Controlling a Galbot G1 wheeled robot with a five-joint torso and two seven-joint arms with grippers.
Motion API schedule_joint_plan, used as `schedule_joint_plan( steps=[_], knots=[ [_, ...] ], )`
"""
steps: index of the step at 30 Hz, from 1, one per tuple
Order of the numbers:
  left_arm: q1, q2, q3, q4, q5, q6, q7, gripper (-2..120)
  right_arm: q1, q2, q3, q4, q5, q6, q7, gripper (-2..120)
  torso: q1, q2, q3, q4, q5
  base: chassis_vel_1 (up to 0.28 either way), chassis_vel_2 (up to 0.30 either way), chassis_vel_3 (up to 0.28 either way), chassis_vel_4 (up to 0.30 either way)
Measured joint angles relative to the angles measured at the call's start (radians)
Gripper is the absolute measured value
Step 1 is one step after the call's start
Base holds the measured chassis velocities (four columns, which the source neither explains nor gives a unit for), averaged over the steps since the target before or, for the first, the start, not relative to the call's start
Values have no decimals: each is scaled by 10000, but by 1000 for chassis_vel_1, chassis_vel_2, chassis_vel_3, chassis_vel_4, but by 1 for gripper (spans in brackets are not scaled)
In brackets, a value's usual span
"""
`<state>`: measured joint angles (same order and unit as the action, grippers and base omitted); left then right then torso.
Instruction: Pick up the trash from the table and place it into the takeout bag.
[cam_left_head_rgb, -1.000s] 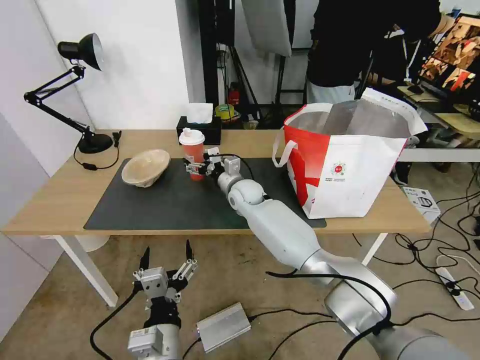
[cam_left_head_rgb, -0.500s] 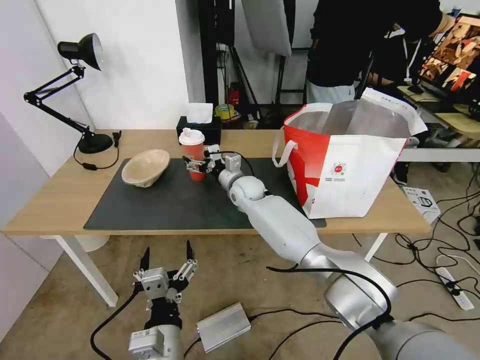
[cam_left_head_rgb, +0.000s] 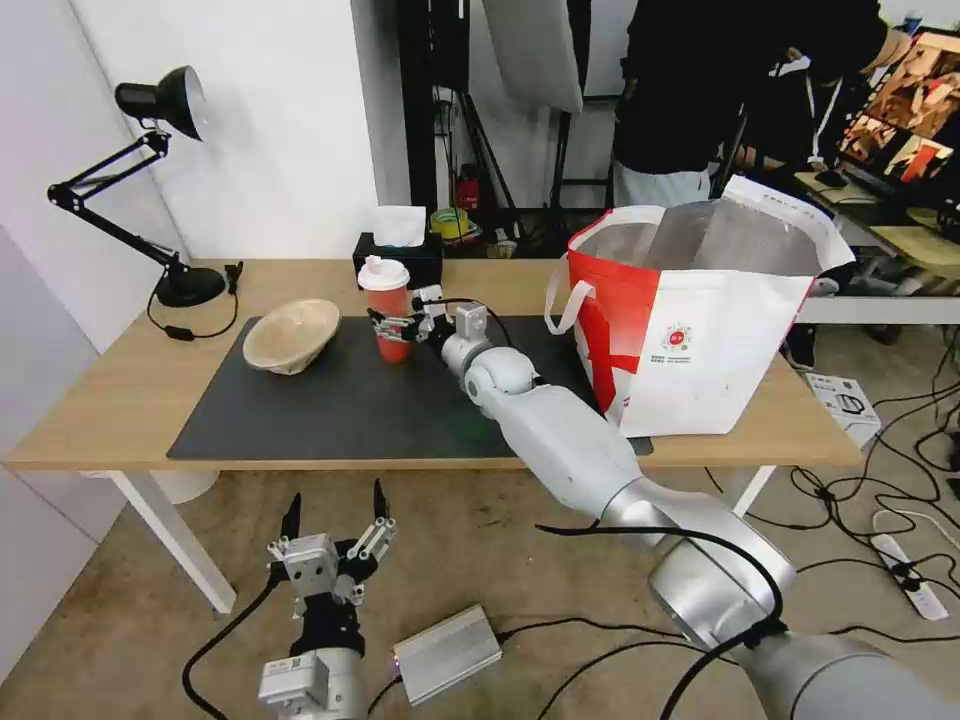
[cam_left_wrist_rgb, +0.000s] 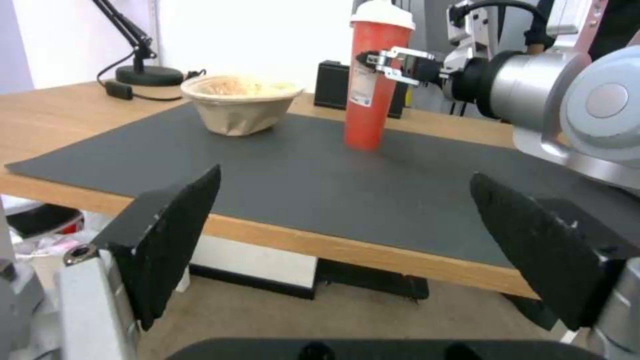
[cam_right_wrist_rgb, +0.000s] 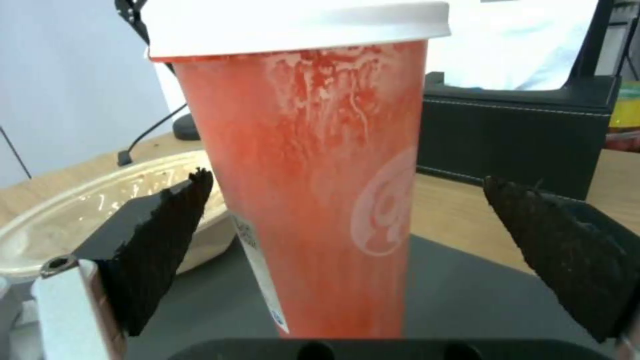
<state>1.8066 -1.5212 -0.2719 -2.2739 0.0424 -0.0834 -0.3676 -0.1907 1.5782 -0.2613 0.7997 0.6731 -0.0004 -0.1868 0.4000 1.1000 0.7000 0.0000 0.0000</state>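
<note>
Nearest to me, my left gripper hangs parked below the table's front edge, fingers spread, holding nothing.

Up on the table, my right gripper is at the red cup. Both fingers are spread wide with the cup standing between them — not clamped; the right wrist view shows clear gaps on both sides. From the left wrist view the fingertips sit at the cup's upper half, under the white lid.

Key relation: the cup's long axis is vertical, it stands upright on the dark mat, and the gripper comes at it from the side, level. The cup lies dead ahead of the palm, roughly centred, so I judge a straight close should catch it. The right arm is the nearer one by far.

Just left of the cup, apart from it, the beige pulp bowl sits on the mat. Behind the cup, the black tissue box — not trash.

The takeout bag stands open at the table's right end, well apart from the cup, on the right arm's side.
</note>
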Motion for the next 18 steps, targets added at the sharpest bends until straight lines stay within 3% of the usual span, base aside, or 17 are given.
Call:
schedule_joint_plan(
  steps=[9,13,18],
  knots=[
    [-31,18,59,1,-18,13,0,100,59,11,36,-170,148,185,-278,96,0,0,0,0,0,0,0,0,0],
    [-29,2,111,4,-15,21,0,100,64,15,36,-226,248,210,-467,77,0,0,0,0,0,0,0,0,0],
    [-14,-3,115,7,-3,21,2,100,-2,17,14,-171,257,216,-521,65,0,0,0,0,1,0,0,0,0]
  ],
)
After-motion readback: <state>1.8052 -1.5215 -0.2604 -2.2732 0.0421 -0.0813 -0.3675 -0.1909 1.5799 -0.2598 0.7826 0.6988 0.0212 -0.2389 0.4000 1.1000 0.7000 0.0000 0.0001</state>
